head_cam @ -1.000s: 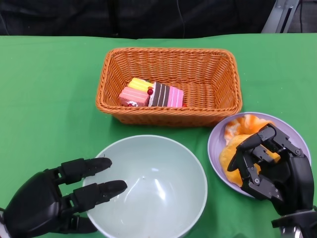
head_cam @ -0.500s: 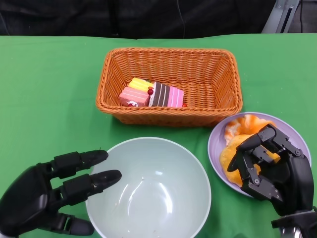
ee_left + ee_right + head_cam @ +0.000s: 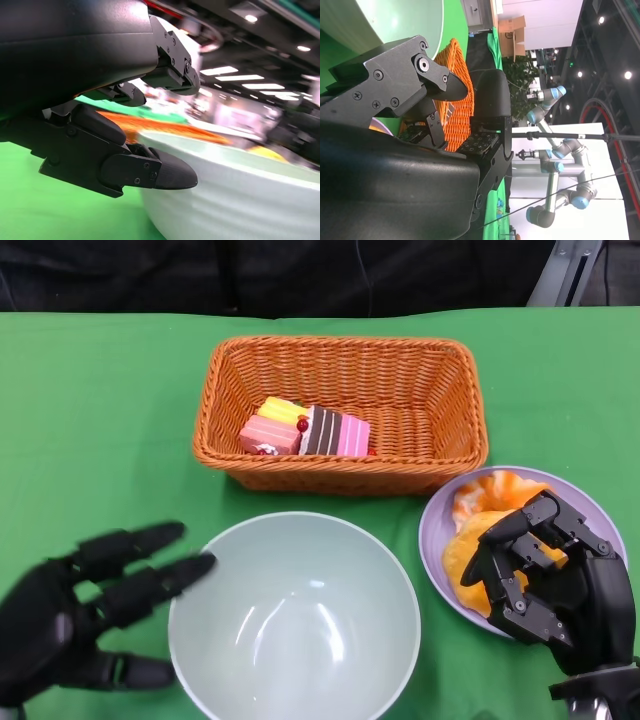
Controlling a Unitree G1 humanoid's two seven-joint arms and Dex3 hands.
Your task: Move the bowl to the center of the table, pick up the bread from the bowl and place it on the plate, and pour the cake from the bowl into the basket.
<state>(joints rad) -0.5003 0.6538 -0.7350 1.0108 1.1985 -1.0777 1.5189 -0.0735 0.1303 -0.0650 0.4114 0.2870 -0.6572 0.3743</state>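
While the pale green bowl (image 3: 295, 615) sits empty near the front middle of the green worktop (image 3: 90, 430), the left hand (image 3: 85, 615) is off its left side with the fingers spread and nothing in them. The fingertips come close to the bowl's rim, but it's a bit blurry in the head view, so I can't say whether they touch it. The left wrist view shows the same thing from down low: the bowl's white-looking wall (image 3: 225, 195) just beside the black fingers (image 3: 150, 172), with a fingertip showing in front of it.

The cake (image 3: 305, 430), a couple of pink and striped slices, is lying inside the orange wicker basket (image 3: 340, 475) behind the bowl, toward the basket's left half.

The bread (image 3: 480, 530) is on the purple plate (image 3: 435, 530) to the right of the bowl, orange and lumpy. The right hand (image 3: 545, 580) hangs over the plate's near half with its fingers curled in over the bread. Whether it has hold of the bread or is just hovering, I honestly can't tell; the right wrist view is mostly black shell and doesn't help.
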